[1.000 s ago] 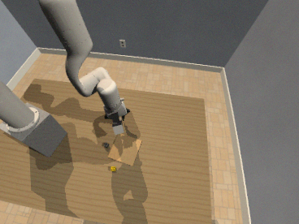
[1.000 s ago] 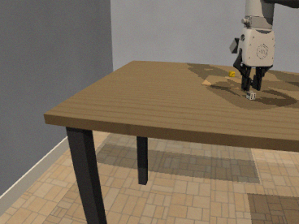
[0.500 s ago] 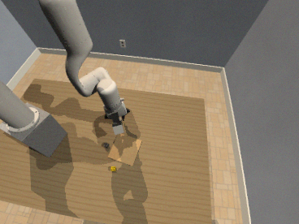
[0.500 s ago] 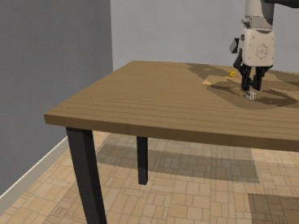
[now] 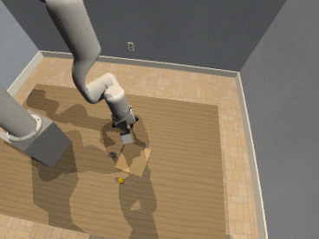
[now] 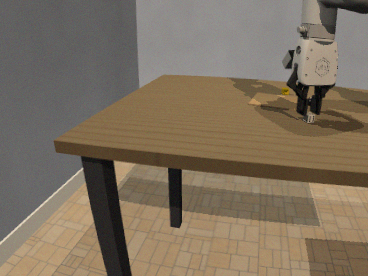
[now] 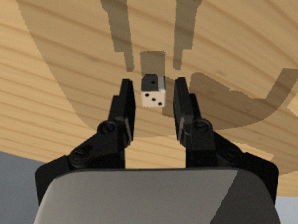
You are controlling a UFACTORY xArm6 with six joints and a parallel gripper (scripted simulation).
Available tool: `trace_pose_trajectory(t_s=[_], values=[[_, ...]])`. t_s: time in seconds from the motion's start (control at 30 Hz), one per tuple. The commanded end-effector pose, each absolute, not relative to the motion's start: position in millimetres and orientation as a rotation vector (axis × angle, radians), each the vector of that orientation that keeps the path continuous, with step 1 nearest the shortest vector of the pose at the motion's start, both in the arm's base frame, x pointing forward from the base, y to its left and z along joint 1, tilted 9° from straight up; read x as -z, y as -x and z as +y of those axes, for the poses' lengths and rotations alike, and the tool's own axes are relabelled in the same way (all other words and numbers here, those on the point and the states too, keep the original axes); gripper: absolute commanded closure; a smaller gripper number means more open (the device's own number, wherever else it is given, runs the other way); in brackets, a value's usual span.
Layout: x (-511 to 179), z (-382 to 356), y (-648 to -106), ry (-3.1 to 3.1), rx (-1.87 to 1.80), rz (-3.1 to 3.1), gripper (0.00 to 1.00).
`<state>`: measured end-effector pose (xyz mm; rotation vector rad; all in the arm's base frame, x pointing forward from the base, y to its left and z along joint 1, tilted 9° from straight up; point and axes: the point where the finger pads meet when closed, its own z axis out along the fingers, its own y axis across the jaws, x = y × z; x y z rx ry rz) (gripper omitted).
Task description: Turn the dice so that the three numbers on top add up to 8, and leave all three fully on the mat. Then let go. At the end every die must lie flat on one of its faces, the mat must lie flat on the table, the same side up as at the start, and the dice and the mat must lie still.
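Wooden table (image 5: 186, 143) (image 6: 165, 120) (image 7: 60, 30): the white die (image 6: 310, 118) (image 7: 153, 97) sits at twelve o'clock from the gripper (image 5: 126, 130) (image 6: 309, 113) (image 7: 154, 91) in the wrist view — between the tips' lines, jaws part-open, bare wood showing either side.

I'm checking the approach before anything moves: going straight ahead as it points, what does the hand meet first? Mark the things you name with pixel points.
Probably the white die (image 6: 310, 118) (image 7: 153, 97), between and just beyond the fingertips; exact depth is unclear.
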<state>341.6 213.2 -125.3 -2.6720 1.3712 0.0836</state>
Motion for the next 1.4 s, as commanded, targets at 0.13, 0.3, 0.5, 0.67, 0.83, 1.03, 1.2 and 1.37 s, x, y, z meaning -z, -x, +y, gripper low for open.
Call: trace_pose_trajectory(t_s=[0.13,0.3,0.5,0.67,0.83,1.03,1.2,1.37], values=[[134,215,-343,2.668,-0.080,1.369,0.64],[139,216,-343,2.668,-0.080,1.369,0.64],[140,216,-343,2.668,-0.080,1.370,0.64],[140,216,-343,2.668,-0.080,1.370,0.64],[140,216,-343,2.668,-0.080,1.370,0.64],[140,216,-343,2.668,-0.080,1.370,0.64],[140,216,-343,2.668,-0.080,1.370,0.64],[140,216,-343,2.668,-0.080,1.370,0.64]])
